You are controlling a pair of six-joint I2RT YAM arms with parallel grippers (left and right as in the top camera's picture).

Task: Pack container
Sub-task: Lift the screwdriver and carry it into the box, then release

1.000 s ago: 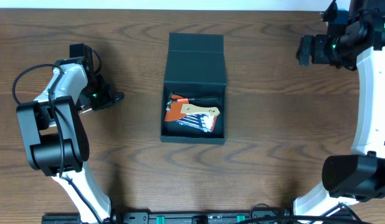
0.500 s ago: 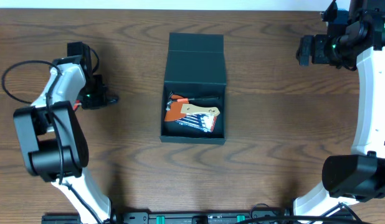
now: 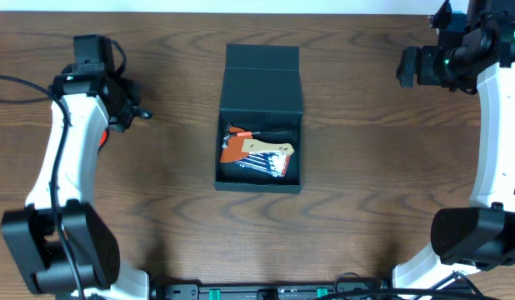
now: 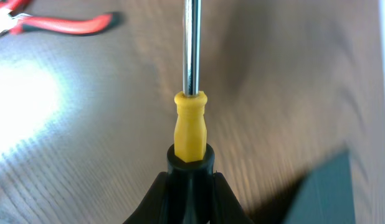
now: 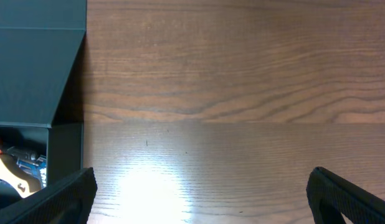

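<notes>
Overhead view: the container (image 3: 259,185) sits mid-table, its lid (image 3: 262,79) flapped open toward the far edge. It is already part-filled with an orange-handled tool (image 3: 233,151), a tan piece (image 3: 271,150) and blue-marked items (image 3: 262,166) lying across each other; exact types are too small to tell. The left gripper (image 3: 129,113) is well apart from the box, out on the left side of the table (image 3: 391,208). The left wrist view shows the left gripper (image 4: 190,169) pinched on the yellow handle of a screwdriver (image 4: 190,127), its shaft pointing away from the camera; a corner of the container shows at lower right. Red-handled pliers (image 4: 55,23) lie loose on the wood beyond. The right gripper (image 3: 405,68) hangs far right, near the back; in its wrist view the fingers (image 5: 55,196) are spread wide with nothing between them. Judged progress: partly packed. What looks left is the screwdriver going in, then probably the pliers, then closing the lid.
</notes>
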